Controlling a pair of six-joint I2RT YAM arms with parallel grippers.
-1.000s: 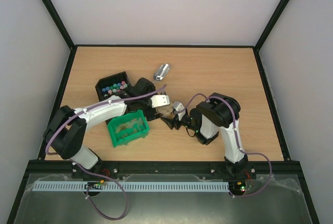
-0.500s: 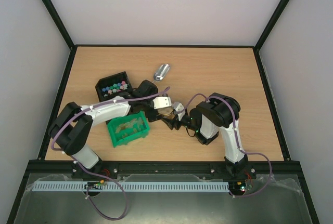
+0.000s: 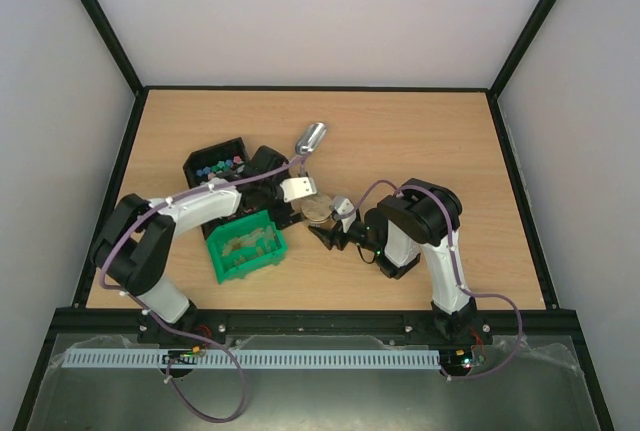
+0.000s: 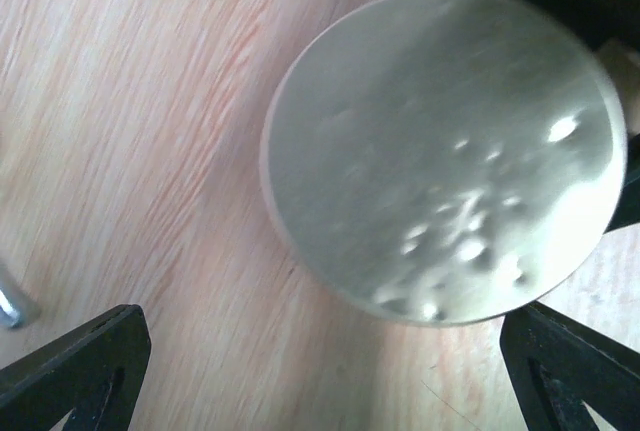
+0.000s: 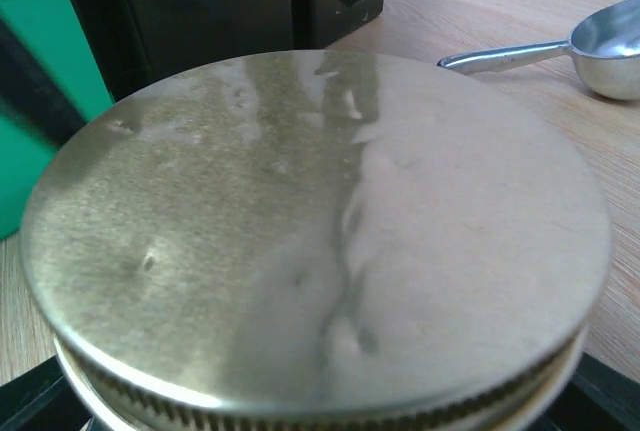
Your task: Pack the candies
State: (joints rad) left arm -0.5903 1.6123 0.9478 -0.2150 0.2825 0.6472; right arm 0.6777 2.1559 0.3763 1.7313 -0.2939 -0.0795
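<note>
Bright candies [image 3: 220, 166] lie in a black bin [image 3: 200, 179], and pale yellowish ones [image 3: 243, 244] in a green basket [image 3: 225, 263]. A small cup capped by a round pale lid [image 3: 318, 211] stands between them and the right arm. My right gripper [image 3: 328, 228] is shut on the cup, and the lid [image 5: 320, 221] fills its wrist view above the jaws [image 5: 320, 413]. My left gripper [image 3: 298, 190] hovers open just behind and left of the cup. From its wrist, the lid [image 4: 445, 151] lies ahead of the wide-spread fingers [image 4: 75, 371]. The cup's inside is hidden.
A metal scoop [image 3: 312, 137] lies on the wooden table [image 3: 420, 141] behind the cup, its bowl showing in the right wrist view [image 5: 600, 51]. The black bin [image 5: 190, 21] and green basket [image 5: 40, 71] stand close to the left of the cup.
My left gripper has drawn back and to the left, off the top of the cup, leaving the lid uncovered. The right gripper and cup have not moved.
</note>
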